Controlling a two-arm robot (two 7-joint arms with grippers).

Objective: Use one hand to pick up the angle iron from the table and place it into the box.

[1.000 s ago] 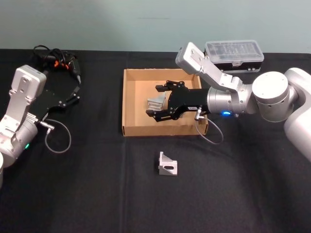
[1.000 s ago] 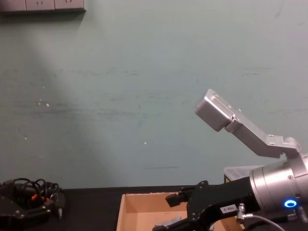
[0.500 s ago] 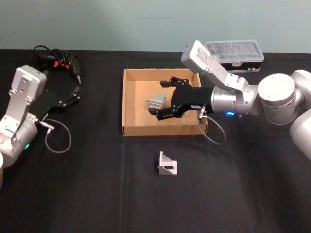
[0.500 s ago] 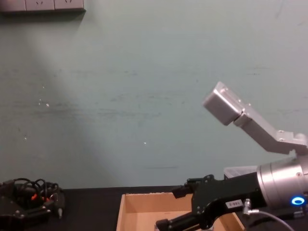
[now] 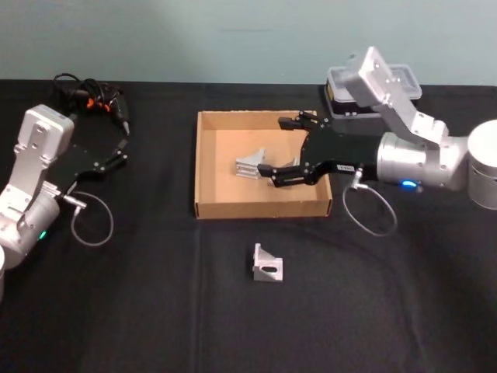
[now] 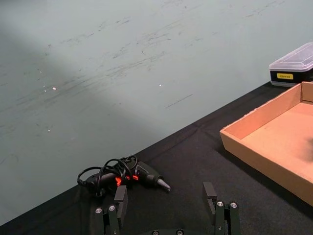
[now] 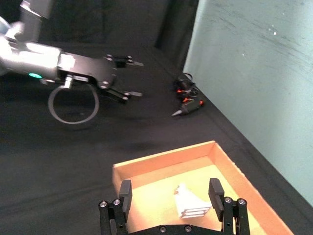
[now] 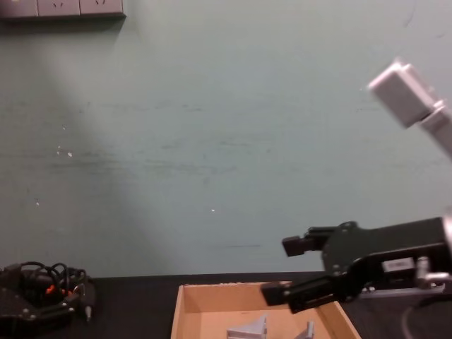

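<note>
Since one angle iron (image 5: 250, 165) lies in the box (image 5: 203, 167), the right gripper (image 5: 277, 150) hangs open above, the left gripper (image 5: 120, 149) idles open beside it, and a second angle iron (image 5: 267, 263) waits in front.

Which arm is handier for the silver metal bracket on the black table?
Right. The right pincer, open over the tan cardboard box, is near the silver bracket; the left pincer sits far aside.

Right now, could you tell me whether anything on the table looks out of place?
Nothing is damaged or spilled. One angle iron lies in the box, before the open right hand; a second angle iron stands outside on the table, in front. The left hand is parked at left.
</note>
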